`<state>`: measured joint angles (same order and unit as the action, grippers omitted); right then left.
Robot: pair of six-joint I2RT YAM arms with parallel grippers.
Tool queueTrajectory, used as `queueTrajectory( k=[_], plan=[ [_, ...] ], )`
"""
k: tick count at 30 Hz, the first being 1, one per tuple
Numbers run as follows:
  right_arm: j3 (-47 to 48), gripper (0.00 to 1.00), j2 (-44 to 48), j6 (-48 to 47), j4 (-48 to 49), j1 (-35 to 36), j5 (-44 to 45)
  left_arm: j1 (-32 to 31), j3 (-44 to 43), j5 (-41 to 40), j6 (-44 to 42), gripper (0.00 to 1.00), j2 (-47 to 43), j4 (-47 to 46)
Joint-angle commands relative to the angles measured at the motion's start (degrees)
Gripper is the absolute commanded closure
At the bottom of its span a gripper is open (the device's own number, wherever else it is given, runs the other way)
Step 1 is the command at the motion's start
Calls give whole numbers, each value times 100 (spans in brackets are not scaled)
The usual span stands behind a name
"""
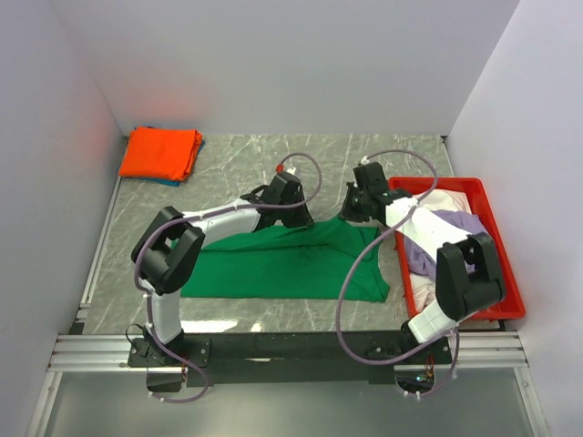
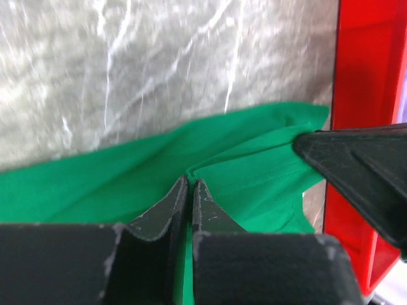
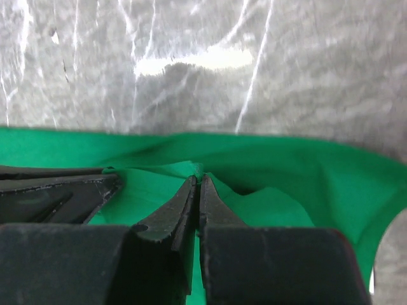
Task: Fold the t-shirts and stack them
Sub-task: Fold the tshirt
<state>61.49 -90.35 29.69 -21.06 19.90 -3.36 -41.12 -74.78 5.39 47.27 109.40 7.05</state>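
The green t-shirt [image 1: 291, 264] lies spread on the marble table in the middle. My left gripper [image 1: 284, 208] is shut on its far edge; the left wrist view shows the jaws [image 2: 190, 181] closed on a green fold [image 2: 241, 159]. My right gripper [image 1: 357, 209] is shut on the same far edge further right; the right wrist view shows its jaws [image 3: 198, 179] pinching the cloth [image 3: 286, 171]. A folded orange t-shirt [image 1: 161, 152] lies on a blue one [image 1: 173, 181] at the far left. Lilac [image 1: 455, 226] and white [image 1: 435, 202] shirts lie crumpled in the red tray [image 1: 496, 238].
The red tray stands at the right, close to the shirt's right end, and shows in the left wrist view [image 2: 356, 82]. White walls enclose the table on three sides. A metal rail [image 1: 273, 350] runs along the near edge.
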Motion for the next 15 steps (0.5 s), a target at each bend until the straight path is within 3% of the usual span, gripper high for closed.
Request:
queueTrajectory(
  k=[1, 15],
  plan=[
    [-225, 100, 561, 116, 278, 40, -42, -115, 245, 164, -121, 99, -402, -274],
    [-1754, 99, 1765, 678, 795, 558, -51, -484, 1290, 243, -209, 97, -938, -661]
  ],
)
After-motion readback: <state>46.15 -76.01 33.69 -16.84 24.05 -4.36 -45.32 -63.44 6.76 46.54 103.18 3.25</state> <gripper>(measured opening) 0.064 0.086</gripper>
